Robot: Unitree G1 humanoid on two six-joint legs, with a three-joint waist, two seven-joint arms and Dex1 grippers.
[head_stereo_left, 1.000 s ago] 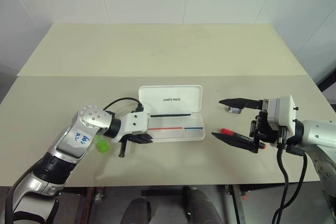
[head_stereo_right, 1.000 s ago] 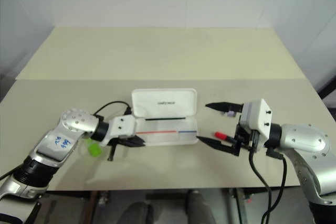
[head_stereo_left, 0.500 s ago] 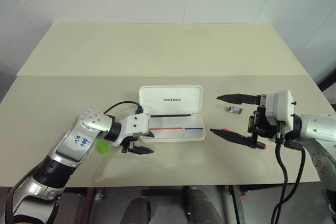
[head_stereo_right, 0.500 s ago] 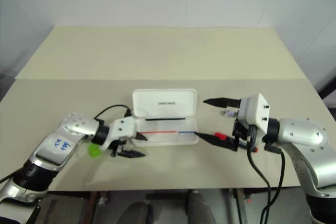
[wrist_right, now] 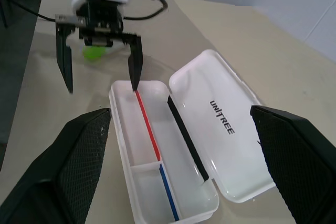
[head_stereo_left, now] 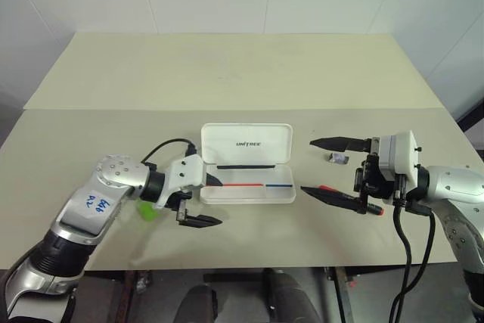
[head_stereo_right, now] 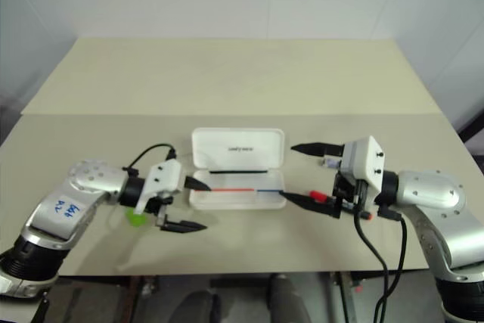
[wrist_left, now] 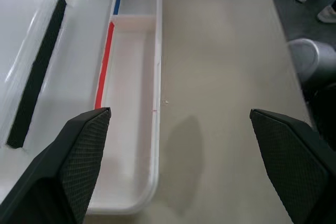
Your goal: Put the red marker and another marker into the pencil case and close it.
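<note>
- Since a second ago my left gripper (head_stereo_left: pixel 204 200) has gone from shut to wide apart and lifted a little off the tabletop; my right gripper (head_stereo_left: pixel 324 166) has crept slightly closer to the case, its fingers spread as before.
- The green marker (head_stereo_left: pixel 146 210) lies on the table (head_stereo_left: pixel 227 73) at my far left, half hidden behind my left wrist. It sits back of my left fingers, not between them, so I judge I must pull back to reach it.
- My left gripper holds nothing. One finger hangs at the left end of the pencil case (head_stereo_left: pixel 247 163), the other over bare table in front of it.
- The case lies open between my hands, lid laid back flat, so the tray is ready to be filled. The tray holds no marker.
- The red marker (head_stereo_left: pixel 342 195) lies on the table to the right of the case, partly under my right gripper's lower finger. That gripper is empty and points at the case.
- A small grey bit (head_stereo_left: pixel 337 157) lies near the upper right finger.
</note>
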